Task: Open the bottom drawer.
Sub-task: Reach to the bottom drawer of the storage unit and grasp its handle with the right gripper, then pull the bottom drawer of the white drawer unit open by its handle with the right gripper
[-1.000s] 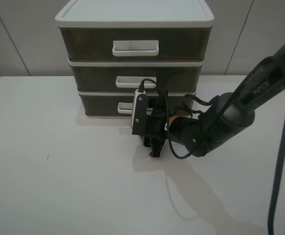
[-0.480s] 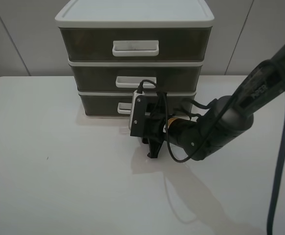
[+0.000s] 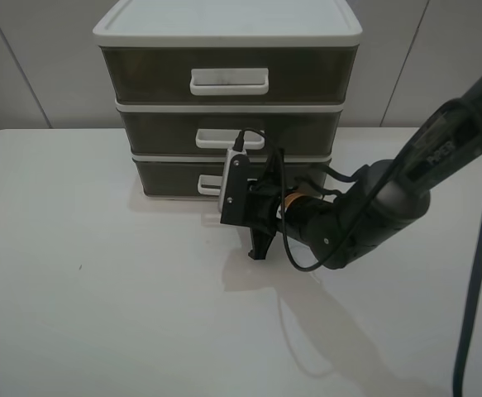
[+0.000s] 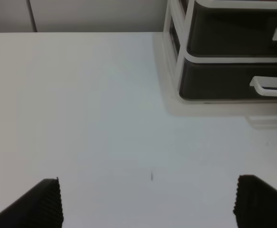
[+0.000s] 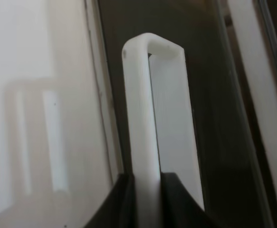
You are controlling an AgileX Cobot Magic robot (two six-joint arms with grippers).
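The bottom drawer [image 3: 168,175] is the shallow smoky-brown front at the base of a three-drawer cabinet [image 3: 224,23], and it looks closed. Its small white loop handle [image 3: 209,183] is half hidden by my right gripper [image 3: 226,186], which reaches in from the right. In the right wrist view the handle [image 5: 145,114] stands between the two dark fingertips [image 5: 124,199] of the right gripper [image 5: 147,187], shut on its bar. My left gripper [image 4: 148,204] is open and empty over bare table. The drawer [image 4: 224,85] and its handle [image 4: 271,87] lie ahead of it and apart.
The cabinet stands at the back middle of a white table [image 3: 100,298], with a pale wall behind it. The middle drawer [image 3: 166,128] and the tall top drawer [image 3: 150,74] are closed. My right arm [image 3: 373,207] and its cable cross the table's right side.
My right gripper has shifted slightly up and toward the cabinet at the bottom handle. The drawer has not visibly moved.
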